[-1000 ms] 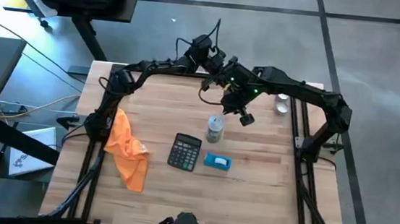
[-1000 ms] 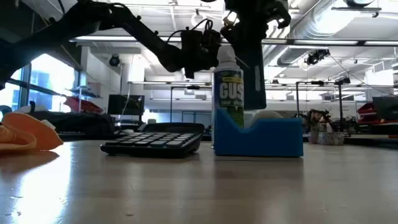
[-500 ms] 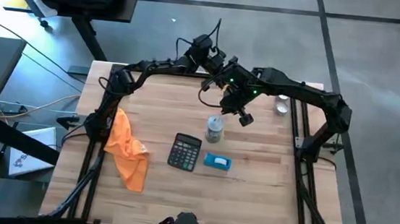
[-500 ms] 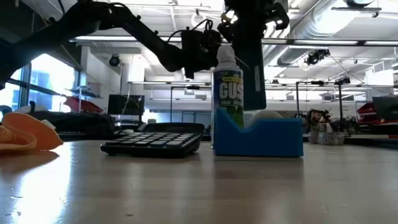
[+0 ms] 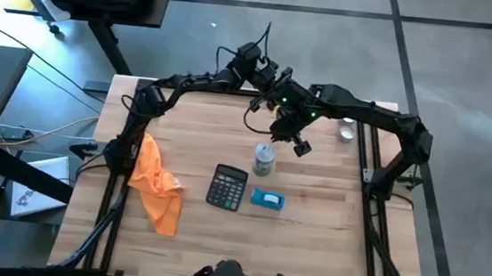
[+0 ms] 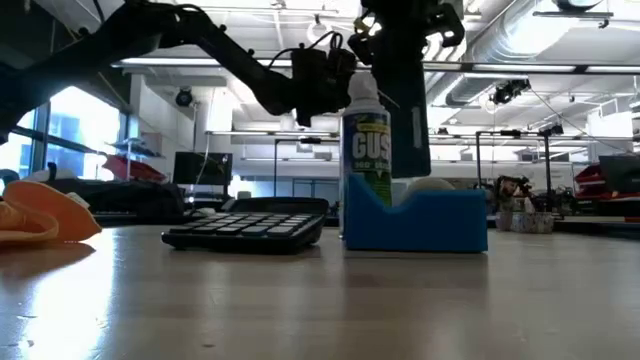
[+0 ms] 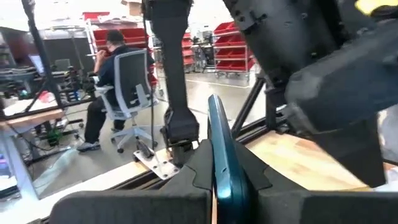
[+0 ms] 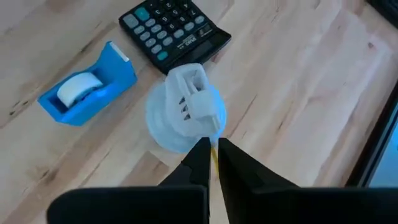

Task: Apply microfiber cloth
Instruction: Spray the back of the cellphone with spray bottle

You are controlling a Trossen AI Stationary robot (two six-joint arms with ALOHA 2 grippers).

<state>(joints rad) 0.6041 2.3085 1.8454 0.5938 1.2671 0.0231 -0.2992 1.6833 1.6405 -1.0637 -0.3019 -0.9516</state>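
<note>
Microfiber cloth lies crumpled and untouched at the left edge of the table, right beside one arm, so wiping hasn't begun. Left gripper clamps a teal slab at the back; right gripper, fingers nearly together on nothing, hovers over the spray bottle. Next comes a reach for the cloth; nothing has visibly shifted since a second ago.
</note>
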